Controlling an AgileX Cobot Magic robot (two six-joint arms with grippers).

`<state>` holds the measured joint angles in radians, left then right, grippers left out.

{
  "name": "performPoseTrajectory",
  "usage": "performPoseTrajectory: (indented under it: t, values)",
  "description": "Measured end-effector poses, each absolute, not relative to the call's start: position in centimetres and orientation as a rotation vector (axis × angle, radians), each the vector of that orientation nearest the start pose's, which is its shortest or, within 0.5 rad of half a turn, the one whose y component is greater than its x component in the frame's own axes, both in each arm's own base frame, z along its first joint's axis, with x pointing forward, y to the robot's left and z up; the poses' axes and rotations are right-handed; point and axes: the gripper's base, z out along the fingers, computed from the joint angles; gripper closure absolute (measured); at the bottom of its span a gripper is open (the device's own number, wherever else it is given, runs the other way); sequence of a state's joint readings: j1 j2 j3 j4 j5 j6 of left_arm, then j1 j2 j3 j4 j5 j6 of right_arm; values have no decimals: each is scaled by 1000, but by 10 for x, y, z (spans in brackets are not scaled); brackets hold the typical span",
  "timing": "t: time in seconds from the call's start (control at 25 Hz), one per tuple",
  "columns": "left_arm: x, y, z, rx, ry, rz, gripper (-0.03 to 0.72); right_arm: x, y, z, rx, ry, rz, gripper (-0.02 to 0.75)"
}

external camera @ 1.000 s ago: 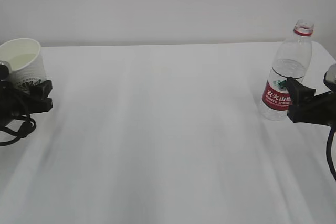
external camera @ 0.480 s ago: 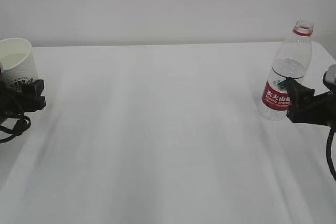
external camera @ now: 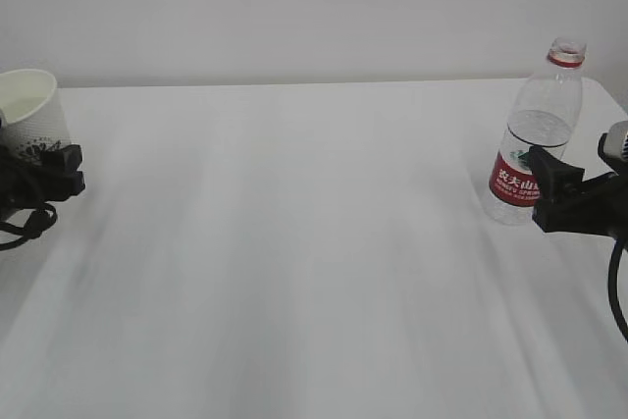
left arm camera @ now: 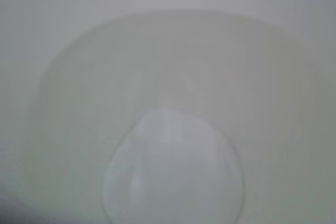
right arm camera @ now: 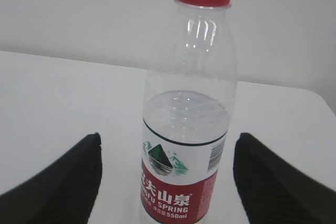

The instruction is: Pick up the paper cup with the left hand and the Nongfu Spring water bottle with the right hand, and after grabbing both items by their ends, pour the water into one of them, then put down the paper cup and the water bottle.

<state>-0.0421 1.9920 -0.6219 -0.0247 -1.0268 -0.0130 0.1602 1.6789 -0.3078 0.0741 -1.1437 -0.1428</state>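
Your paper cup (external camera: 29, 110) is held at about 9 o'clock just over the white table (external camera: 314, 242), right at the left edge of the exterior view, upright and tipped slightly. The left hand (external camera: 44, 172) is at the cup's lower side, its black fingers (external camera: 67, 157) against the printed band, with cables looping below at 8 o'clock. Its jaws stand well apart, and the cup's base lies between them, held by the pads. The left wrist view looks straight down into the cup (left arm camera: 168, 77): cream wall all around and a pale pool of water (left arm camera: 173, 171) in the bottom at 6 o'clock.

The Nongfu Spring water bottle (external camera: 535, 134) stands upright at about 3 o'clock, uncapped, red neck ring on top, red label low on its body, water up to roughly the middle. The right hand (external camera: 564, 198) hangs just beside the label on the bottle's right. In the right wrist view, its two black fingers (right arm camera: 63, 177) are spread wide on either side of the bottle (right arm camera: 189, 103), with clear table showing between each finger and the plastic, so it grips nothing.

Between cup and bottle you have only bare tabletop. Behind both runs a plain pale wall (external camera: 314, 7) at 12 o'clock.
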Motion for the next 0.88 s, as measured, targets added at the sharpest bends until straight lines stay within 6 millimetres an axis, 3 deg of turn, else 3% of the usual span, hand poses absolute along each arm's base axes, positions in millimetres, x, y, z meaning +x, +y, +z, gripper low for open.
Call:
performPoseTrajectory:
  t: [0.32, 0.88]
  values:
    - [356, -9, 118, -11, 1790, -27, 193, 249, 34, 152, -183, 1702, -22, 144]
    - [364, -9, 80, -8, 1826, -29, 193, 249, 34, 152, -183, 1702, -22, 145]
